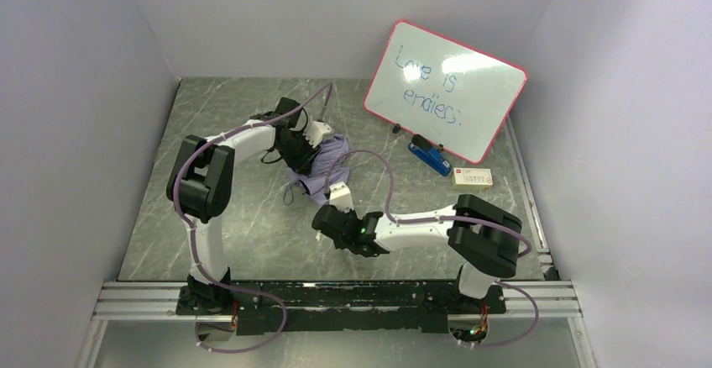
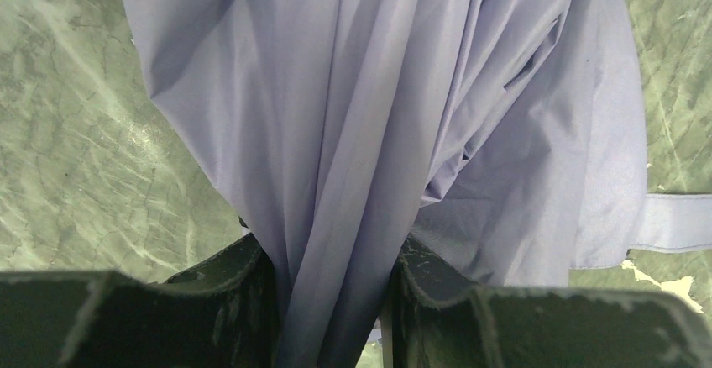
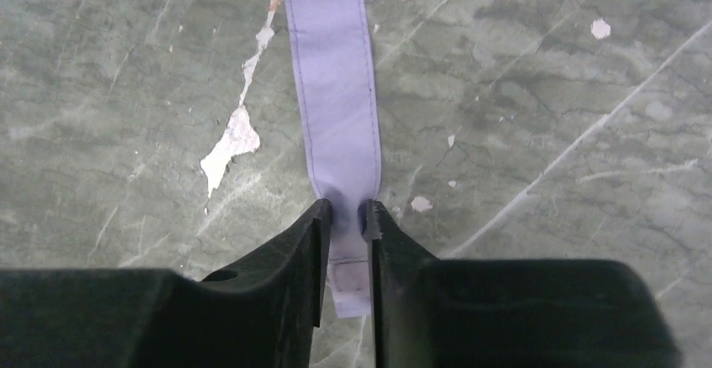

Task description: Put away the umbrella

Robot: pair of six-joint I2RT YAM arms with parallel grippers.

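- Risk, as I judge it: the right end effector (image 3: 346,217) pinches only the last bit of the strap (image 3: 332,91), with the strap's tip just poking out behind the fingers; a pull or a wrap around the bundle could draw that short end out of the pinch.
- Risk: the left end effector (image 2: 332,254) is pressed together on a bunch of loose cloth, and no hard part shows between its fingers; the thin cloth may slide through, so the folds could spill open while the strap is drawn round.
- Risk: the strap lies flat on the bench (image 3: 546,91) now; a turn of the right wrist could twist it, and the fastening would then probably not meet properly.
- The umbrella (image 1: 323,162) lies around the middle of the bench, between the two end effectors, to the left of the whiteboard (image 1: 445,91) and nearer than it.
- It looks collapsed but not yet bound; pale lavender cloth in long, soft pleats, smooth and slippery-looking; the strap is a flat band of the same cloth with stitched edges; shaft and handle do not show in the wrist views.
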